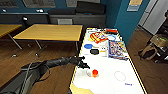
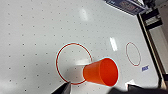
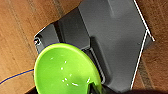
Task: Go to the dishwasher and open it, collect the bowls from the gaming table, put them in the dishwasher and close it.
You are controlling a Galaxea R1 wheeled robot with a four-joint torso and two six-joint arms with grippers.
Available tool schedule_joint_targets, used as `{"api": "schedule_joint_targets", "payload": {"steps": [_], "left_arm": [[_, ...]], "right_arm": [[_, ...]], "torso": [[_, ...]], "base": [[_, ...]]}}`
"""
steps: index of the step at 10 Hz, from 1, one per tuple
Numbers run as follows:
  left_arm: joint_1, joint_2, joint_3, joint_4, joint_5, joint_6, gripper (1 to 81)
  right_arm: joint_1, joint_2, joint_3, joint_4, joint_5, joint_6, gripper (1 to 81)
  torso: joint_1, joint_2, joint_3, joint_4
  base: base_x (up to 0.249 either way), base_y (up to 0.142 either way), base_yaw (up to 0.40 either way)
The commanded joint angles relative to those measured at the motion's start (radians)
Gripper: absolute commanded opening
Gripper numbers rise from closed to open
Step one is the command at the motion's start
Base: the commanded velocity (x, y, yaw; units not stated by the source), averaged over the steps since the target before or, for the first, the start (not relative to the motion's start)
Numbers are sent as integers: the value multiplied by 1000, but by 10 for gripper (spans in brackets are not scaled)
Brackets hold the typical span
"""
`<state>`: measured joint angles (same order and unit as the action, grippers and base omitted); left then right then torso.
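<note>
Left claw (image 1: 85, 65), grip unclear, hovers by an orange cup (image 1: 95, 73) on the gaming table (image 1: 130, 75); right claw clenches a green bowl (image 3: 65, 67).

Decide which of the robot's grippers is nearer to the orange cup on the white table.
Left. The left gripper hangs over the white table, just beside the orange cup. The right gripper is over wooden floor, carrying a green bowl, away from the cup.

An orange cup (image 2: 101, 72) is standing upright on the gaming table (image 2: 37, 30). It is overlapping a red ring (image 2: 58, 56); a second ring (image 2: 133, 53) is sitting well apart from the cup.
</note>
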<state>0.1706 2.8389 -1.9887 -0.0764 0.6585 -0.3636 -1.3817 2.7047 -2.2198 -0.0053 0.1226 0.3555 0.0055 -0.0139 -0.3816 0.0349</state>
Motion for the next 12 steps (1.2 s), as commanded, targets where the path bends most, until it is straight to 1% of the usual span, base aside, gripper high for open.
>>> {"api": "schedule_joint_targets", "payload": {"steps": [1, 3, 5, 9, 10, 11, 12], "left_arm": [[-185, 63, -39, -6, 52, 2, 811], [-184, 113, -99, 1, 58, 3, 811], [-179, 156, -134, 15, 59, 3, 811], [-170, 192, -170, 29, 62, 2, 811], [-168, 211, -188, 30, 72, 2, 811], [-162, 228, -205, 42, 73, 2, 811], [-159, 237, -219, 46, 73, 2, 811]], "right_arm": [[26, -18, 11, -12, -67, -1, 10], [31, -15, 11, -12, -78, -1, 10], [31, -13, 10, -12, -78, 0, 10], [31, -10, 16, -18, -78, -3, 10], [32, -9, 16, -18, -78, -3, 10], [32, -10, 17, -19, -78, -3, 10], [32, -10, 19, -19, -78, -3, 10]], "torso": [[0, 0, 0, 0], [0, 0, 0, 0], [0, 0, 0, 0], [0, 0, 0, 0], [0, 0, -29, 0], [0, 0, -51, 0], [0, 0, -83, 0]], "base": [[0, 0, 0], [0, 0, 0], [0, 0, 0], [0, 0, 0], [0, 0, 0], [0, 0, 0], [0, 0, 0]]}}
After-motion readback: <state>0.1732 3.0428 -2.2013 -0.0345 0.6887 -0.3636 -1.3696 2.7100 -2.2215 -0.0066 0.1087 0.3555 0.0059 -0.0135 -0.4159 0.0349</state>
